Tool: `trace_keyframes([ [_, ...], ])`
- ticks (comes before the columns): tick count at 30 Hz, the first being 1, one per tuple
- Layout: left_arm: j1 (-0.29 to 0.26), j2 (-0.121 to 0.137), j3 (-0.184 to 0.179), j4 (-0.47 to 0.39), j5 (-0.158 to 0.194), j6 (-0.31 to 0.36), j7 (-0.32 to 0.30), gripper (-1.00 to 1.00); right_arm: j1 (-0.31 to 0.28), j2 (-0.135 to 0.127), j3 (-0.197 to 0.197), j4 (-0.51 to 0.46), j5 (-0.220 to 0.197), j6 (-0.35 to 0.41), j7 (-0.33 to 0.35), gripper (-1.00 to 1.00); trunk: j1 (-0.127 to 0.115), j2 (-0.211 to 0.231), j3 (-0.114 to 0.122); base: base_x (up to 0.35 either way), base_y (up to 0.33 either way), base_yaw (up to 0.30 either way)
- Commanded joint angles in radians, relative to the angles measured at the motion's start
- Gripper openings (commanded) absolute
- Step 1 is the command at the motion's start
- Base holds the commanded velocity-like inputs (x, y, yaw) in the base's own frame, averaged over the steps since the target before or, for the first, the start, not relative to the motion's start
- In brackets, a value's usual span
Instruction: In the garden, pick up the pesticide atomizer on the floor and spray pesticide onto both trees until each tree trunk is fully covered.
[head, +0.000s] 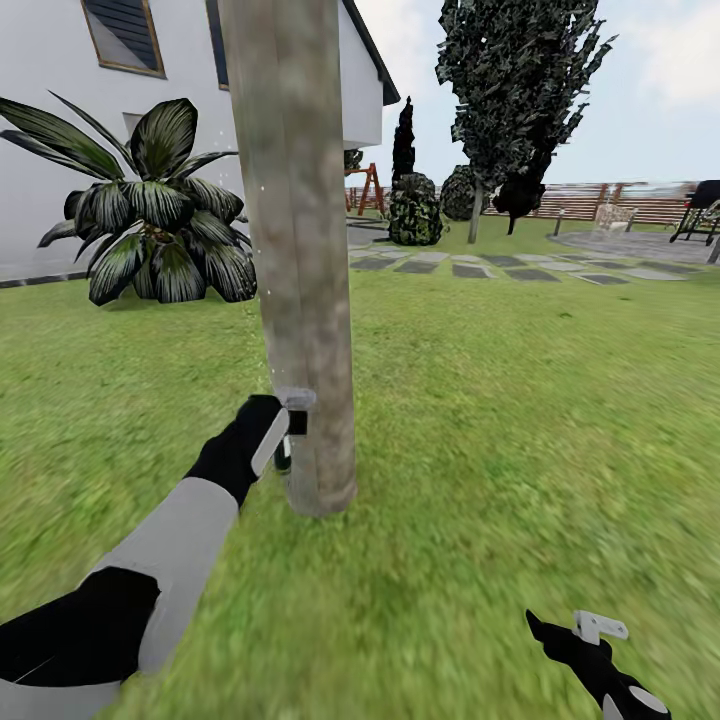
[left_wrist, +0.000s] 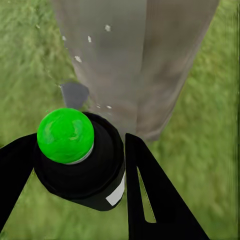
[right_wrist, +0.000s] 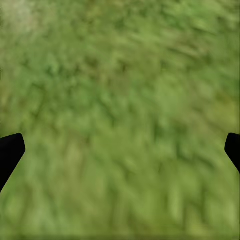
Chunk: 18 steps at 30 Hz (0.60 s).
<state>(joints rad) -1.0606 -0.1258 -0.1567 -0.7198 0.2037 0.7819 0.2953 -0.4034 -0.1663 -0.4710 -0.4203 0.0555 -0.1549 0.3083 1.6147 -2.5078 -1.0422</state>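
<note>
A thick grey-brown mottled tree trunk (head: 295, 250) rises from the lawn straight ahead. My left gripper (head: 285, 432) is low at its left side, near the base, shut on the pesticide atomizer (head: 294, 420). In the left wrist view the atomizer (left_wrist: 80, 165) is a small black body with a bright green cap, held between the two black fingers (left_wrist: 150, 200). It faces the trunk (left_wrist: 135, 60), where white specks show on the bark. My right gripper (head: 590, 640) hangs low at the right, open over bare grass (right_wrist: 120, 100) with nothing between its fingers.
A low broad-leaved plant (head: 150, 220) stands left of the trunk against the white house wall (head: 50, 150). Farther back are a dark conifer (head: 510, 90), a bush (head: 415, 210), stepping stones (head: 500, 265) and a brown fence (head: 630, 207). Open lawn lies to the right.
</note>
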Motion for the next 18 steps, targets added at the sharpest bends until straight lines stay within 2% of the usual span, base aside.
trace_keyframes([
  [1, -0.018, 0.000, 0.000, -0.011, 0.002, 0.022, 0.000, -1.00, 0.000, 0.000, 0.000, 0.000, 0.000, 0.000, 0.000, 1.00, 0.000, 0.000, 0.000, 0.000, 0.000, 0.000],
  [7, -0.119, 0.000, 0.000, -0.022, 0.005, 0.050, 0.003, -1.00, 0.000, -0.001, -0.001, 0.001, 0.000, 0.000, 0.000, 1.00, 0.000, 0.000, 0.000, 0.000, 0.000, 0.000],
  [9, -0.161, -0.001, 0.000, -0.023, 0.005, 0.124, 0.002, -1.00, 0.000, -0.001, 0.000, 0.002, 0.000, 0.000, 0.000, 1.00, 0.000, 0.000, 0.000, 0.000, 0.000, 0.000],
  [12, -0.206, -0.009, 0.000, -0.025, 0.005, 0.175, 0.001, -1.00, 0.000, 0.000, 0.000, 0.002, 0.000, 0.000, 0.000, 1.00, 0.000, 0.000, 0.000, 0.000, 0.000, 0.000],
  [18, -0.299, -0.015, 0.000, -0.024, 0.006, 0.189, 0.003, -1.00, 0.000, 0.000, -0.001, 0.002, 0.000, 0.000, 0.000, 1.00, 0.000, 0.000, 0.000, 0.000, 0.000, 0.000],
])
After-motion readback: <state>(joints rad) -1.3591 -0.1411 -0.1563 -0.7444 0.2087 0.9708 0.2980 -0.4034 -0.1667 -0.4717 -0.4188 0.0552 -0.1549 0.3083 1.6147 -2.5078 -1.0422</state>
